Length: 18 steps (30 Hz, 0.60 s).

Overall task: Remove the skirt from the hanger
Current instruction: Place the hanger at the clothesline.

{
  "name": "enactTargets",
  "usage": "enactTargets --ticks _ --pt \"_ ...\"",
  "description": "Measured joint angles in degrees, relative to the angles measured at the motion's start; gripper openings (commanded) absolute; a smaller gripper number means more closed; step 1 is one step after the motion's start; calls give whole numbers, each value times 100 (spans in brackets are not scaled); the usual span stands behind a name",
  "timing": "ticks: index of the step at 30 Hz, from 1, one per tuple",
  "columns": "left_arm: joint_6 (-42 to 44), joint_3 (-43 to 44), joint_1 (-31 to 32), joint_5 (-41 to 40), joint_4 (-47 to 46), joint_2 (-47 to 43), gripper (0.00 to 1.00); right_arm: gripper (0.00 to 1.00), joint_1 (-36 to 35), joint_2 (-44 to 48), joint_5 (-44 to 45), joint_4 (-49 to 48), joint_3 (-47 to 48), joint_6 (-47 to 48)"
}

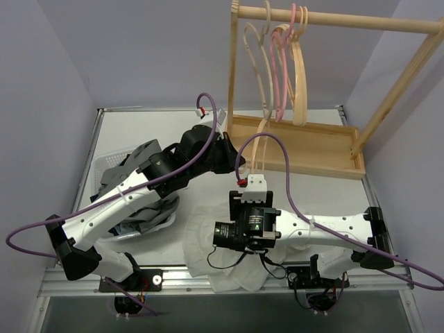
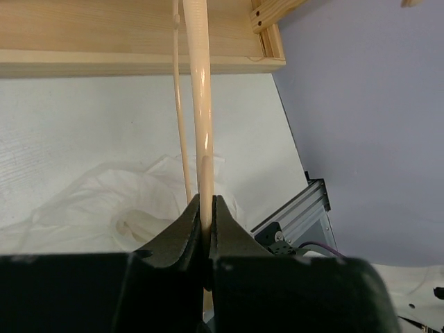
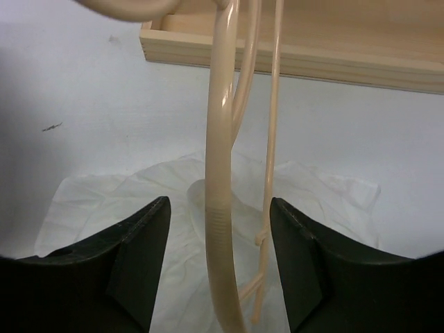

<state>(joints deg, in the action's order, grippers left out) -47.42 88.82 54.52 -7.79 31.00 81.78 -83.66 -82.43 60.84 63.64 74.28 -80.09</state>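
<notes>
From above, the left gripper (image 1: 225, 154) and right gripper (image 1: 258, 179) meet at the hanger (image 1: 260, 135), over a white garment (image 1: 215, 263); at the left wrist, fingers (image 2: 229, 229) pinch its wooden bar; at the right wrist, fingers (image 3: 142, 250) stand spread, the bar between them, untouched.

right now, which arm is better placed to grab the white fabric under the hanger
right. the right end effector is open, straddling the hanger over the white fabric, so it could probably drop and pinch it. the left end effector is shut on the hanger, steadying it.
</notes>
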Motion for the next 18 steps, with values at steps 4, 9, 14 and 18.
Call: enactTargets --ticks 4,9,14,18 --pt "-17 0 0 87 0 -9 2 46 223 4 24 -131 -103 138" --pt "-26 0 0 170 -4 -26 2 20 302 7 -17 -562 -507 415" --pt "-26 0 -9 238 2 -26 10 0 282 114 -37 -920 -758 483" --pt "44 0 -15 282 -37 -26 94 0 133 444 -179 -1152 -890 509"
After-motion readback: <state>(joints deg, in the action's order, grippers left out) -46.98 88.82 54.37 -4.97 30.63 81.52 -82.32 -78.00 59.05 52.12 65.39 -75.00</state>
